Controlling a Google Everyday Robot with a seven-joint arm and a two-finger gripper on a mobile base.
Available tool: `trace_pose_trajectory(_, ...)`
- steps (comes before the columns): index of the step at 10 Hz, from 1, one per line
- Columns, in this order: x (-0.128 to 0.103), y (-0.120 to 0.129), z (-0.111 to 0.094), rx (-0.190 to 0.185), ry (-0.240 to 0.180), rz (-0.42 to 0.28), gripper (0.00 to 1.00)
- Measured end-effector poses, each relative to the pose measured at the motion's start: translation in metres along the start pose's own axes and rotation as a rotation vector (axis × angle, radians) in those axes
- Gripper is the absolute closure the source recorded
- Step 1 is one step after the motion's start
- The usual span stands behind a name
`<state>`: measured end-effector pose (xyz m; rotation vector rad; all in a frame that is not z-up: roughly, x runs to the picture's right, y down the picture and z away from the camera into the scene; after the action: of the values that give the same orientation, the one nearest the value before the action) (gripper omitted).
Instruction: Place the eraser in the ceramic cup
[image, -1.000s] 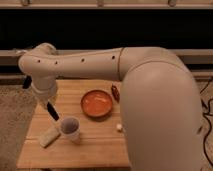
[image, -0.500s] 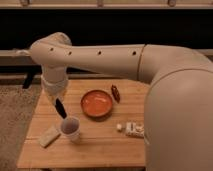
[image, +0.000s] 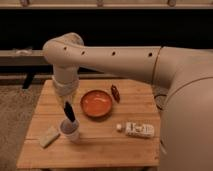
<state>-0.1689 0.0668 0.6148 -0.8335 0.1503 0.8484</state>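
Observation:
The white ceramic cup (image: 70, 132) stands upright on the front left of the wooden table (image: 100, 150). My gripper (image: 69, 112) hangs from the pale wrist, points down and sits right over the cup's mouth. It shows as pale, yellowish fingers, shut, with the black eraser (image: 69, 116) at its tip, just above or at the cup's rim. No other black block lies on the table.
An orange bowl (image: 96, 103) sits right of the cup. A dark red-brown item (image: 115, 93) lies behind the bowl. A beige block (image: 49, 136) lies left of the cup. A white packet (image: 139, 130) lies front right. My arm spans the table's back.
My gripper has moved right from left of the cup to directly over its mouth. The arm has swung right, uncovering the white packet at the front right.

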Motion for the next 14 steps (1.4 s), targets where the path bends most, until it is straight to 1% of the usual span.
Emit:
trace_pose_trajectory(1, 0.006, -0.001, 0.005, -0.008, 0.016, 0.005, 0.77)
trace_pose_trajectory(2, 0.01, -0.002, 0.009, -0.014, 0.026, 0.01, 0.69)
trace_pose_trajectory(4, 0.021, -0.003, 0.023, -0.029, 0.063, 0.023, 0.48)
trace_pose_trajectory(5, 0.023, -0.002, 0.027, -0.034, 0.075, 0.025, 0.39)
trace_pose_trajectory(6, 0.027, 0.0, 0.033, -0.039, 0.089, 0.027, 0.27)
trace_pose_trajectory(7, 0.028, 0.0, 0.039, -0.044, 0.094, 0.028, 0.21)
trace_pose_trajectory(10, 0.029, 0.003, 0.048, -0.055, 0.091, 0.028, 0.2)
trace_pose_trajectory(12, 0.027, 0.01, 0.054, -0.06, 0.084, 0.015, 0.2)
trace_pose_trajectory(13, 0.024, 0.014, 0.055, -0.07, 0.067, 0.004, 0.2)
trace_pose_trajectory(14, 0.023, 0.019, 0.055, -0.083, 0.038, -0.015, 0.2)
